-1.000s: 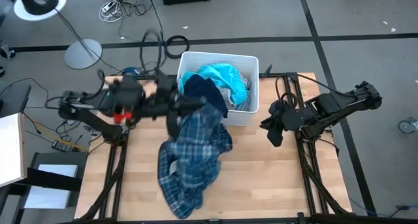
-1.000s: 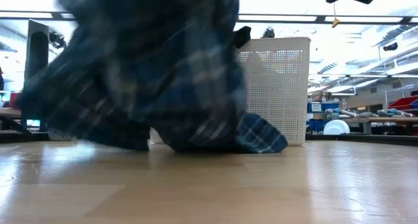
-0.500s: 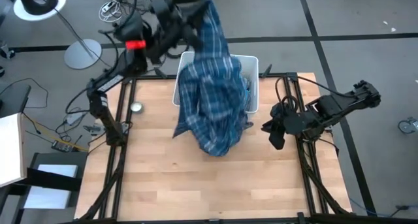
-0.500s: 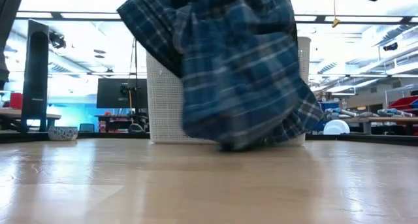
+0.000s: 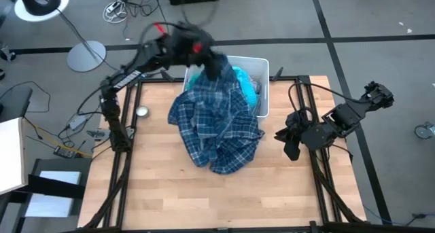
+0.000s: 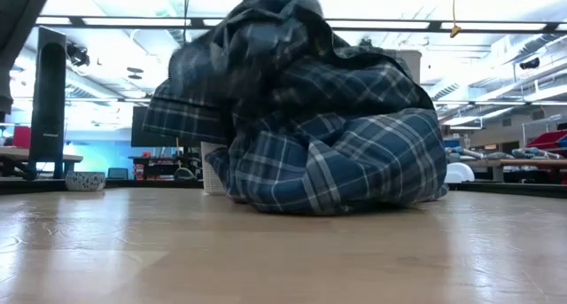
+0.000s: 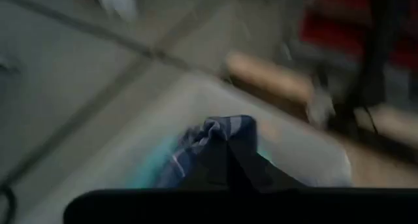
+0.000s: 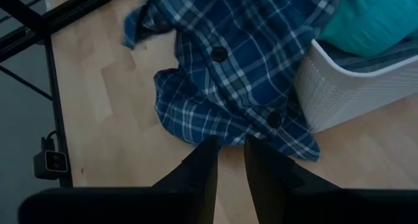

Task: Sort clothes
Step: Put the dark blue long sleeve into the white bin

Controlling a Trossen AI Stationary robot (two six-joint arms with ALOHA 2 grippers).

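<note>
Plaid shirt (image 5: 217, 128) draped from bin (image 5: 264, 90) onto bench (image 5: 156, 192) centre; lower bench open. Left gripper (image 5: 212, 64) over bin, clamped on shirt. Right gripper (image 5: 291, 146) centre-right, fingers narrowly apart.

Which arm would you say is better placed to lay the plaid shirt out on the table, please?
Probably the left: its gripper holds the navy plaid shirt by its top over the white bin. The right gripper waits beside the shirt, empty.

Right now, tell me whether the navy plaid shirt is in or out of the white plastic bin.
Mostly out: the navy plaid shirt lies heaped on the table before the white plastic bin, its top draped over the rim where the left gripper holds it.
</note>
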